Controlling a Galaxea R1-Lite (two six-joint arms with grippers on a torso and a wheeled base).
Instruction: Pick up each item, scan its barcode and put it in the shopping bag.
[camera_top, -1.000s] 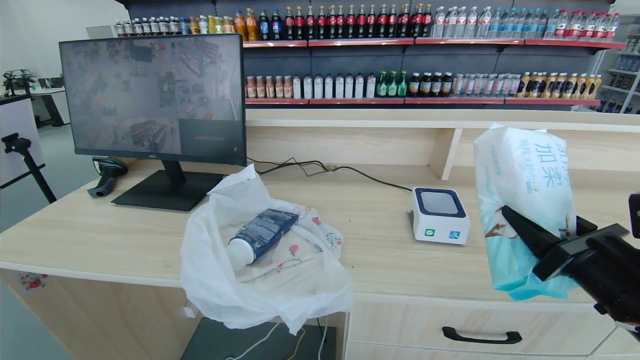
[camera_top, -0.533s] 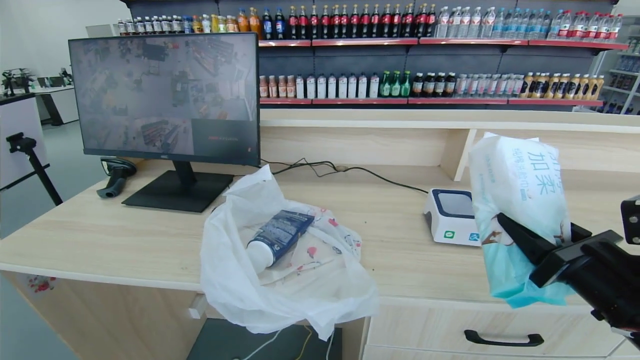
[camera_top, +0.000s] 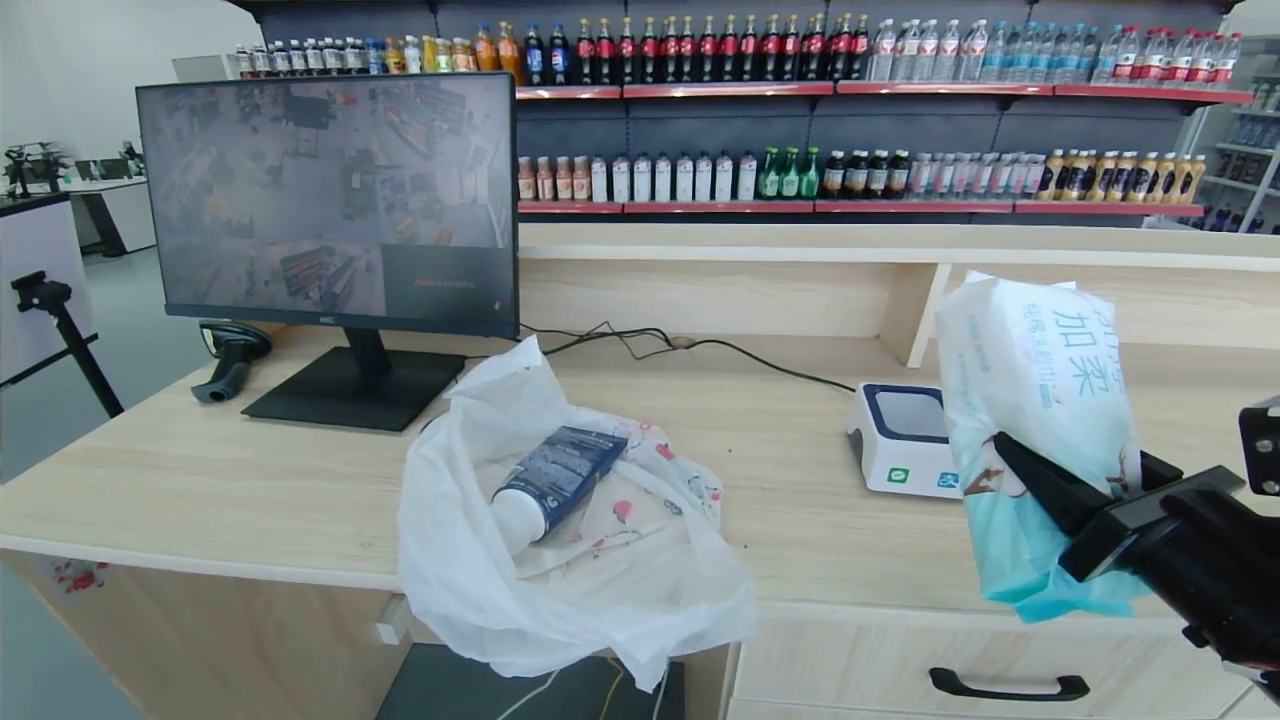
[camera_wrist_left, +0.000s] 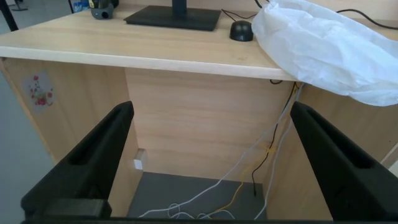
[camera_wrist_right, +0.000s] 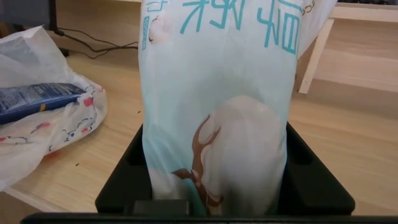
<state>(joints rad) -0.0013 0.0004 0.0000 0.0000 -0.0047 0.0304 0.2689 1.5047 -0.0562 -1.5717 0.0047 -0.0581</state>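
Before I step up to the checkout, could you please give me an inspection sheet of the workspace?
Surface: light wooden counter, drawers below.
Job's things: white-and-teal soft tissue pack held upright above the counter; crumpled white plastic shopping bag overhanging the front edge, dark blue tube lying in it; white box scanner beside the pack.
Clutter: black monitor, black handheld scanner, black mouse.
Grippers: right gripper, fingers closed on the pack's lower part; left gripper, fingers open, low before the cabinet opening.
Cables: black cable along the counter's back to the box scanner; thin wires hanging underneath.
Surroundings: shelves of bottled drinks.
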